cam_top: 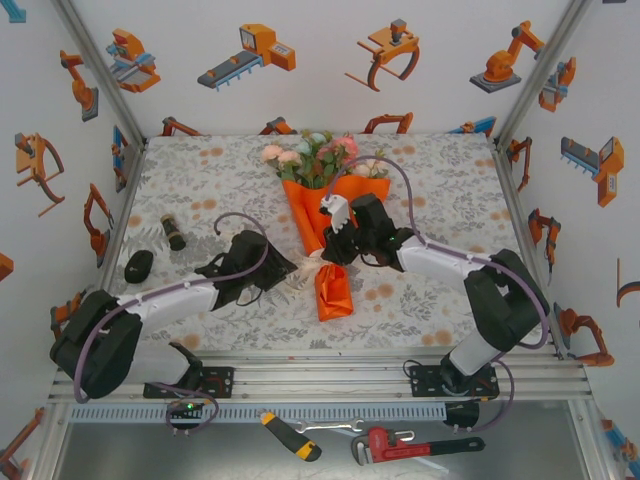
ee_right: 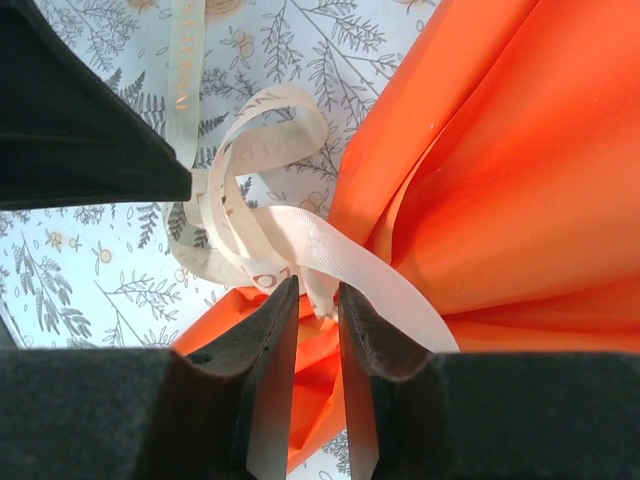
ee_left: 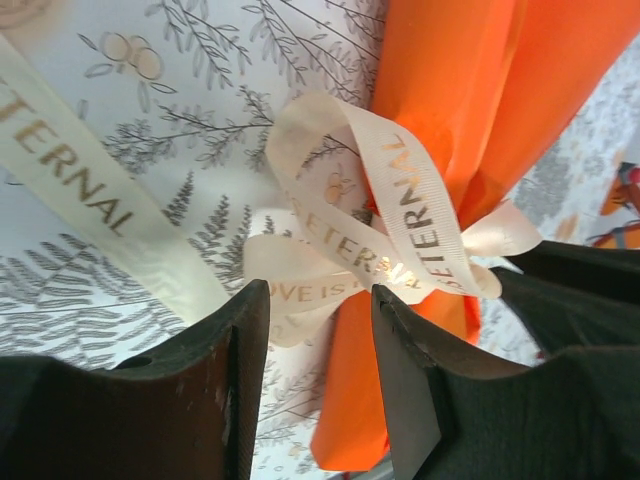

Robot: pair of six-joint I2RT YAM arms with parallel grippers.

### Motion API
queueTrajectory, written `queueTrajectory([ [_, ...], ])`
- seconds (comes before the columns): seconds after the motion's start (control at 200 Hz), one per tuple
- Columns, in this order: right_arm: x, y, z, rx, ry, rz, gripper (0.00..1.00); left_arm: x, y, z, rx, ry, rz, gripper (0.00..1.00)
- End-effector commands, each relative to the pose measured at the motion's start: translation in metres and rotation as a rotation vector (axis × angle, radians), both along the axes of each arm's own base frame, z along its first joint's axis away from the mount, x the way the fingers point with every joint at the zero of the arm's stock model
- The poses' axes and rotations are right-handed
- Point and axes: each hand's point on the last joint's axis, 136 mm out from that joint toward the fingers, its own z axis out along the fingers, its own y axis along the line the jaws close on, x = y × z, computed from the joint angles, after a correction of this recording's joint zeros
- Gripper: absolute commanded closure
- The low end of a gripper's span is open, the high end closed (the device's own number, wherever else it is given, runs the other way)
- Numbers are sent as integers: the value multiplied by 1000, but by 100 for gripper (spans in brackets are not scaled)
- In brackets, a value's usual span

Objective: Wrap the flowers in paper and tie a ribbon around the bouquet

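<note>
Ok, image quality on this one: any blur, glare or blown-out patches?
Top external: even light, sharp, faint shadows under the arms. Left wrist: ribbon lettering crisp, tablecloth washed pale. Right wrist: paper saturated but not clipped, far ribbon strand slightly soft.

Bright, even light pours down from overhead in the top view, the white walls [cam_top: 320, 100] glowing, with only soft shadows pooling under the arms [cam_top: 440, 262] on the tablecloth [cam_top: 220, 170]. The frame posts [cam_top: 100, 70] splay outward toward the corners, a touch of wide-angle bend. In the left wrist view the gold lettering on the ribbon [ee_left: 400, 200] is crisp with a satin sheen, while the dark fingers [ee_left: 190, 400] sit soft and nearly featureless up close. In the right wrist view the paper [ee_right: 500, 150] blazes saturated orange, its folds gently shaded and the far ribbon strand slightly blurred.
</note>
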Motion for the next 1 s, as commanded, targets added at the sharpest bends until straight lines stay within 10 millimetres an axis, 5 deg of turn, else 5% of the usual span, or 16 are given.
queueTrajectory([
  [0.0,14,8,10,24,-24,-24,75,-4,12,-7,131,7,-47,57],
  [0.23,10,15,5,28,12,21,70,-7,3,-28,143,72,-111,59],
  [0.531,6,18,-14,-13,72,57,65,-1,-14,-28,82,58,-145,57],
  [0.806,10,17,-7,-16,56,40,86,2,-18,-30,73,66,-138,62],
  [0.996,8,17,4,10,47,39,90,4,-16,-25,79,54,-132,63],
])
